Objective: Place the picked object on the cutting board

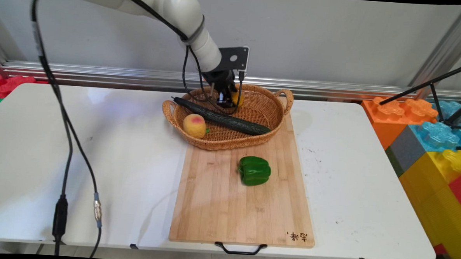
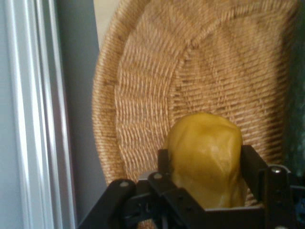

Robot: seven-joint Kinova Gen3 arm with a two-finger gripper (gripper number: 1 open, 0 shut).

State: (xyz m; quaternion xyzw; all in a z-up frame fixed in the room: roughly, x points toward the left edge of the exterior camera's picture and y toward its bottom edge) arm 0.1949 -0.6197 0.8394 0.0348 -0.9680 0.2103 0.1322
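My gripper (image 1: 228, 101) reaches down into the back of a wicker basket (image 1: 253, 142) and is shut on a yellow fruit (image 1: 238, 98). In the hand view that yellow fruit (image 2: 206, 160) sits between the two black fingers (image 2: 252, 167), just above the basket's woven floor (image 2: 157, 95). A long dark cucumber (image 1: 223, 117) lies across the basket in front of the gripper. A peach (image 1: 194, 125) rests at the basket's near left side.
The basket stands on the far end of a wooden cutting board (image 1: 227, 211). A green bell pepper (image 1: 254, 170) lies on the board's middle. Coloured giant blocks (image 1: 432, 146) stand to the right of the table. Black cables (image 1: 64, 138) hang at the left.
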